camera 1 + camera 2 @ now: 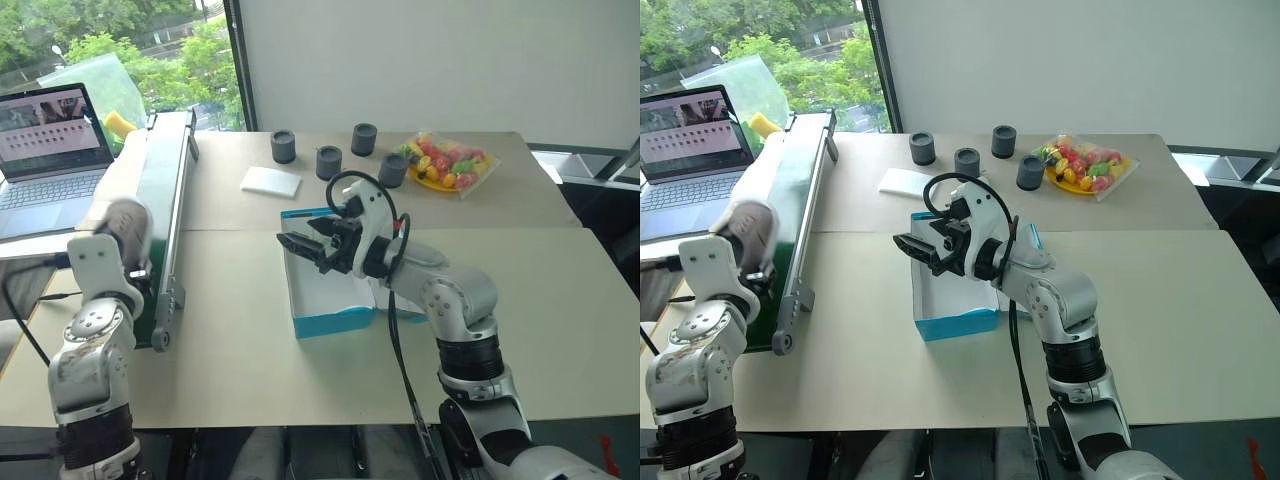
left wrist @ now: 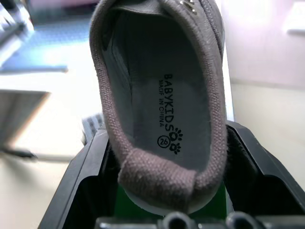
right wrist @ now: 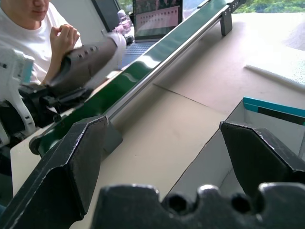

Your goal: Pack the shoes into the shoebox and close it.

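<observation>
— What is gripped by the left claw [image 2: 164,210]?

— One shoe [image 2: 162,95] is clamped at the heel between its two black fingers [image 2: 81,186]. The pale insole with printed lettering is seen in the left wrist view. In the head views, the shoe [image 1: 125,228] is held at the robot's left, above the near end of a green conveyor belt [image 1: 165,190] that is set along the left part of the bench [image 1: 250,370].

— And the right claw [image 1: 305,245]?

— It is spread wide and nothing is held in it. It is poised over the left side of the shoebox [image 1: 335,320], with its fingers [image 3: 76,162] pointed toward the conveyor.

— Where is the shoebox placed?

— It is set open near the middle of the bench; bright blue walls and a white inside are seen.

— What else is found on the bench?

— A small flat white pad [image 1: 271,181] is laid just beyond the box. Four dark round cups [image 1: 329,161] are stood farther back, and a plate of coloured fruit in a clear wrap [image 1: 447,164] is placed to their right. A laptop [image 1: 50,150] is seen open at the far left, and a person in a white shirt [image 3: 33,33] is seen beyond the conveyor in the right wrist view.
</observation>
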`<state>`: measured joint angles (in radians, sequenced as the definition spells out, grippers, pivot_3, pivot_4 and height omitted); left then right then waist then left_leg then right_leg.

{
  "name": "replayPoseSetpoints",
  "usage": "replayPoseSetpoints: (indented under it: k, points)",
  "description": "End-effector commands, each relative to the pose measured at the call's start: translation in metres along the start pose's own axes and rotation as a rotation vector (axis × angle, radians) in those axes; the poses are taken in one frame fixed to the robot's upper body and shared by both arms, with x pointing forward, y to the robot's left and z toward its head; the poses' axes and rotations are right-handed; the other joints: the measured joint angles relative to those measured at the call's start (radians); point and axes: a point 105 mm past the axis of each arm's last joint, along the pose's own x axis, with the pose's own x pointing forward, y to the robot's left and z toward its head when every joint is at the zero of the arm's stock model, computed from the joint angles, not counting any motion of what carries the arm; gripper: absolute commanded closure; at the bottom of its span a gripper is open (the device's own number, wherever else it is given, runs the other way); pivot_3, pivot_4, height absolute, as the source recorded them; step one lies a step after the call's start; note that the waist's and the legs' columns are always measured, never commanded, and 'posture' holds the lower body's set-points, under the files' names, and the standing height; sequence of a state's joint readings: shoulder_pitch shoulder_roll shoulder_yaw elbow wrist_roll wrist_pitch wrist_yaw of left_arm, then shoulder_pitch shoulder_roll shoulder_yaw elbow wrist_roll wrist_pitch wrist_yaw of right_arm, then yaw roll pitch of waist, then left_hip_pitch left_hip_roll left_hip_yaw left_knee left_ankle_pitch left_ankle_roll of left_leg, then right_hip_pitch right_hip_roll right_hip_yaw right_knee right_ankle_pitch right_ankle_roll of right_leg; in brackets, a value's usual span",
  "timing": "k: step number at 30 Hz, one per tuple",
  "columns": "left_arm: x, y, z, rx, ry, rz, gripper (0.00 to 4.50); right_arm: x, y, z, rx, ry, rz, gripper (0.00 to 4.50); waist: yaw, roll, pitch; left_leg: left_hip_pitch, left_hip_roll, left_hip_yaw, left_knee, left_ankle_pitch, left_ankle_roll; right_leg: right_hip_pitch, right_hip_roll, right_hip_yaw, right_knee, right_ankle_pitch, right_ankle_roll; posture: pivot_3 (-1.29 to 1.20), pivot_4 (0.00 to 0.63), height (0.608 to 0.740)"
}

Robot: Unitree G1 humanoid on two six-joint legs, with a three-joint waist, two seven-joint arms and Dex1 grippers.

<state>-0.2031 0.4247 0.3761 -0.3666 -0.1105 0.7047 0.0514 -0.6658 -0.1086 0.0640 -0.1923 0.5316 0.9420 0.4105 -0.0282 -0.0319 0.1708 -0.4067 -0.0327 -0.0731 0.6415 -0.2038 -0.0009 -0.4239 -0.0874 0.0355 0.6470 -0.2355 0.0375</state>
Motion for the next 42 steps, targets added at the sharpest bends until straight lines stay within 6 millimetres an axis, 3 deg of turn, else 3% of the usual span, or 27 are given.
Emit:
replayPoseSetpoints:
  k: [1,3,5,7,11,20,23,28,33,40,42]
  points:
    - [-0.015,-0.034,0.047,0.068,-0.256,-0.095,1.93,0.003,0.005,0.021,0.051,-0.081,0.035,0.0,0.002,0.0,0.0,0.0,0.0,0.0,-0.001,0.0,0.0,0.0,0.0,0.0,0.0,0.0,0.0,0.0,0.15,0.74]
    - [-0.023,-0.059,0.052,0.015,-0.286,-0.202,1.93,0.004,0.005,0.023,0.129,-0.095,0.052,0.0,0.005,0.0,0.0,0.0,0.0,0.0,-0.001,0.0,0.0,0.0,-0.001,0.0,0.0,0.0,0.0,0.0,0.15,0.74]
    - [-0.039,-0.098,0.052,-0.069,-0.271,-0.406,1.93,0.006,-0.001,0.026,0.222,-0.111,0.04,0.0,0.008,0.0,0.0,0.0,0.0,0.0,-0.001,0.0,0.0,0.0,-0.002,0.0,-0.001,0.0,0.0,0.0,0.15,0.74]
    - [-0.068,-0.138,0.059,-0.215,-0.252,-0.642,1.93,0.009,-0.006,0.025,0.3,-0.105,0.033,0.0,0.007,0.0,0.0,0.0,0.0,0.0,-0.001,0.0,0.0,0.0,-0.001,0.0,0.0,0.0,0.0,0.0,0.15,0.74]
    - [-0.096,-0.165,0.066,-0.296,-0.23,-0.828,1.93,0.011,-0.008,0.027,0.398,-0.101,0.046,0.0,0.004,0.0,0.0,-0.002,0.0,0.0,0.0,0.0,0.0,0.0,-0.001,0.0,-0.001,0.0,0.001,0.0,0.15,0.74]
    - [-0.094,-0.167,0.062,-0.276,-0.198,-0.847,1.93,0.007,-0.012,0.033,0.425,-0.136,0.025,0.0,-0.015,0.0,0.0,0.002,0.001,0.003,0.0,0.0,0.001,0.001,0.002,0.002,0.001,0.0,0.001,0.0,0.15,0.74]
    - [-0.092,-0.167,0.063,-0.275,-0.199,-0.846,1.94,0.006,-0.014,0.034,0.428,-0.145,0.008,0.75,-0.014,0.0,0.0,0.001,0.001,0.003,0.0,0.0,0.001,0.001,0.002,0.002,0.0,0.0,0.001,0.0,0.15,0.74]
    - [-0.088,-0.167,0.061,-0.264,-0.195,-0.835,1.94,0.005,-0.013,0.034,0.426,-0.145,0.004,2.55,-0.015,0.0,0.0,0.001,0.001,0.003,0.0,0.0,0.001,0.001,0.002,0.002,0.0,0.0,0.001,0.0,0.15,0.74]
    - [-0.085,-0.167,0.055,-0.237,-0.172,-0.827,1.94,0.005,-0.006,0.034,0.424,-0.136,0.045,3.85,-0.015,0.0,0.0,0.001,0.001,0.003,0.0,0.0,0.001,0.001,0.002,0.002,0.0,0.0,0.001,0.0,0.15,0.74]
    - [-0.084,-0.167,0.047,-0.165,-0.157,-0.823,1.94,0.005,0.004,0.035,0.432,-0.128,0.103,3.92,-0.015,0.0,0.0,0.001,0.001,0.003,0.0,0.0,0.001,0.001,0.002,0.002,0.0,0.0,0.001,0.0,0.15,0.74]
    - [-0.086,-0.167,0.048,-0.165,-0.166,-0.829,1.06,0.004,0.002,0.038,0.45,-0.145,0.097,3.92,-0.015,0.0,0.0,0.001,0.001,0.003,0.0,0.0,0.001,0.001,0.002,0.002,0.0,0.0,0.001,0.0,0.15,0.74]
